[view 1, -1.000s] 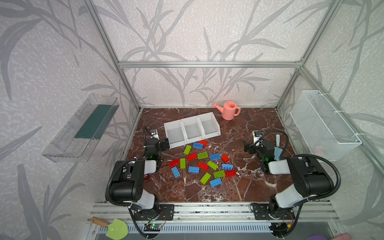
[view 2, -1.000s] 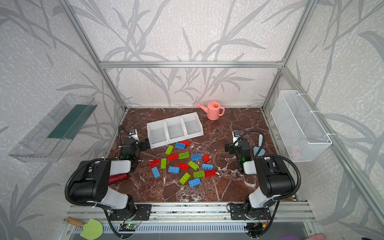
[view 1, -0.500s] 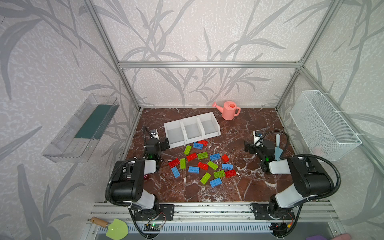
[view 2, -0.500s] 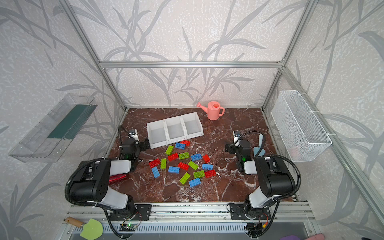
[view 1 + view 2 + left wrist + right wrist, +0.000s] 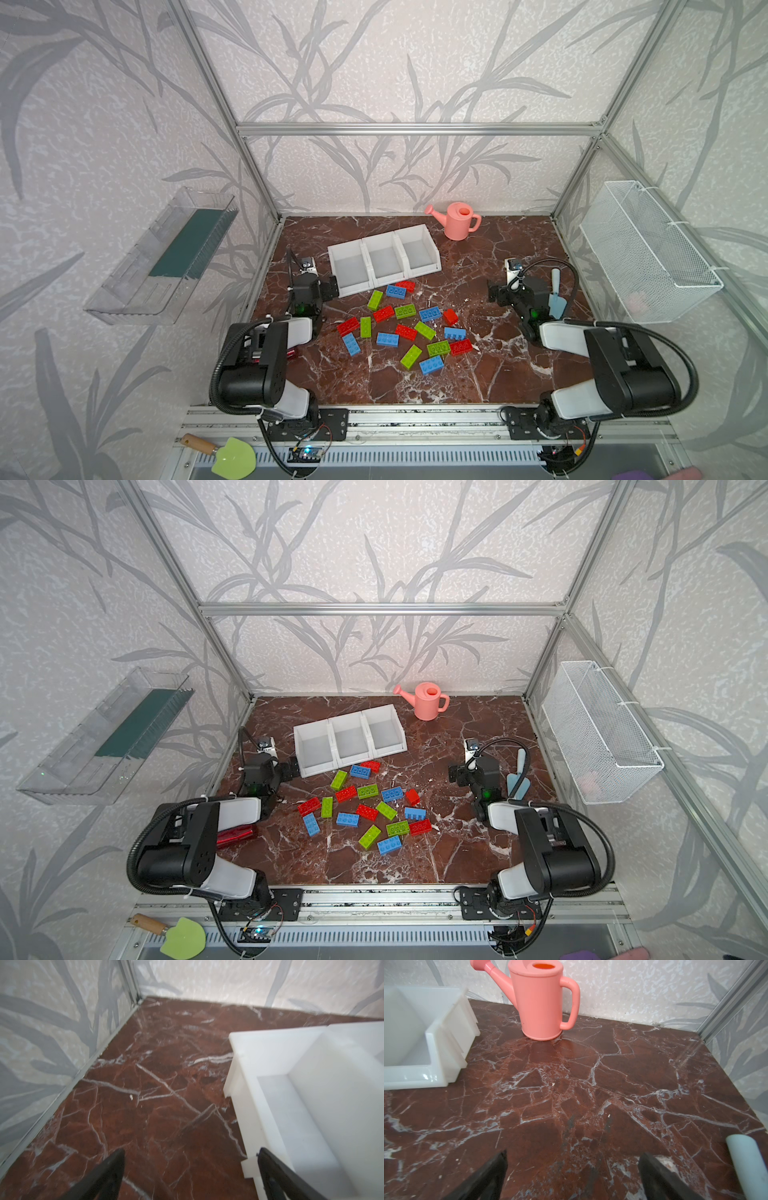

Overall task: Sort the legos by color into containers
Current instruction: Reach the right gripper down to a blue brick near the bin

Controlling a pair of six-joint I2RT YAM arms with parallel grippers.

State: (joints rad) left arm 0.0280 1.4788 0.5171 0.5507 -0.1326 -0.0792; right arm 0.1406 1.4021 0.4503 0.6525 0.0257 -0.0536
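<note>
Sorting not begun yet: legos [image 5: 406, 331] all loose on the table [image 5: 478, 374], containers [image 5: 353, 287] empty just behind. Fingers apart on left gripper [image 5: 191, 1153] and right gripper [image 5: 572, 1155] - nothing held. Next you need one over a brick, then down.

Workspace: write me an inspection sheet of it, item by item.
Surface: red-brown marble table, white veins.
Job's things: red, blue and green legos scattered mid-table; three white containers behind them, all empty.
Clutter: pink watering can at the back; blue trowel by the right arm; red object under the left arm.
Grippers: left gripper and right gripper, jaws open, holding nothing.
Cables: black hoses loop along both arms, off the legos.
Surroundings: clear tray on left wall; wire basket on right wall.
</note>
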